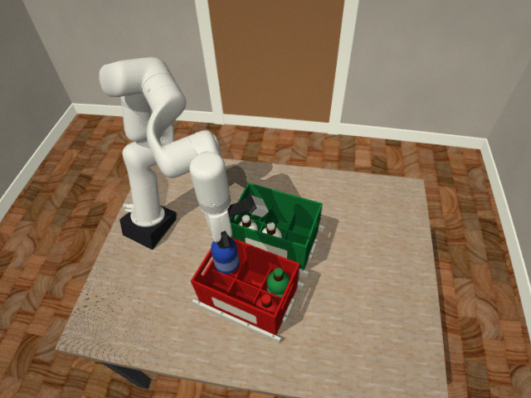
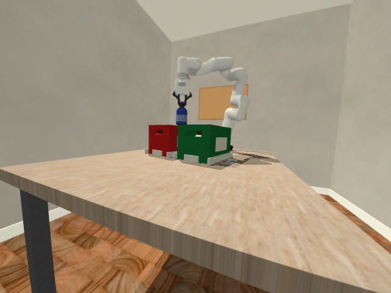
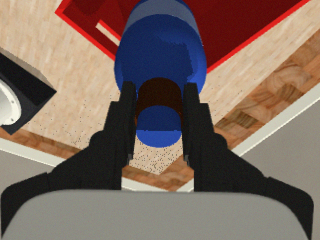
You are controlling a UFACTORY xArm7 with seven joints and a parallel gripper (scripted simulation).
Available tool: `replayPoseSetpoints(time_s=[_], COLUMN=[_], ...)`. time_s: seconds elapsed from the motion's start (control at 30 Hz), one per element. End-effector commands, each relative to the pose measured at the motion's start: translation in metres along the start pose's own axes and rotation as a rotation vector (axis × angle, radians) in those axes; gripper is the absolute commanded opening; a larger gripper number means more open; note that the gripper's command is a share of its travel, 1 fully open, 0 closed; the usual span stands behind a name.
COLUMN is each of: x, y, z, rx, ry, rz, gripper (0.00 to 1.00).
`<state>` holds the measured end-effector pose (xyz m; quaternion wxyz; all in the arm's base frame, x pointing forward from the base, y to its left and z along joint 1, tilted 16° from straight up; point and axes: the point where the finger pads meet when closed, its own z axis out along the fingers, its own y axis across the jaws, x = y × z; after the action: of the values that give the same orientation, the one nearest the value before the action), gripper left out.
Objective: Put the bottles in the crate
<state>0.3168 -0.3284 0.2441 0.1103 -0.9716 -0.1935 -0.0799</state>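
My gripper (image 1: 223,240) (image 2: 182,103) (image 3: 159,99) is shut on the neck of a blue bottle (image 1: 224,254) (image 2: 181,116) (image 3: 160,55). The bottle hangs upright, its base above the rim of the red crate (image 1: 203,295) (image 2: 154,141) (image 3: 240,35). In the red crate a green bottle (image 1: 277,283) and a red bottle (image 1: 266,302) stand at the right end. In the green crate (image 1: 295,203) (image 2: 193,146) stand two bottles with white tops, one (image 1: 246,222) left of the other (image 1: 270,231). The paper strip (image 2: 228,162) lies beside the green crate; its lines are unreadable here.
Pale rails (image 1: 236,321) (image 2: 190,158) lie along the crates' bases. The crates stand close side by side. A black part with a grey plate (image 1: 259,206) juts from the wrist over the green crate and hides some of it. The arm's black base (image 1: 148,231) stands at the left.
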Motion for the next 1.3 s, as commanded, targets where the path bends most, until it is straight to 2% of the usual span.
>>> replayPoseSetpoints(time_s=[0.0, 1.27], x=[0.009, 0.077], y=[-0.001, -0.012], z=[-0.002, -0.002], rx=[-0.005, -0.005], ry=[0.002, 0.002], rz=[-0.001, -0.001], gripper=[0.0, 0.0])
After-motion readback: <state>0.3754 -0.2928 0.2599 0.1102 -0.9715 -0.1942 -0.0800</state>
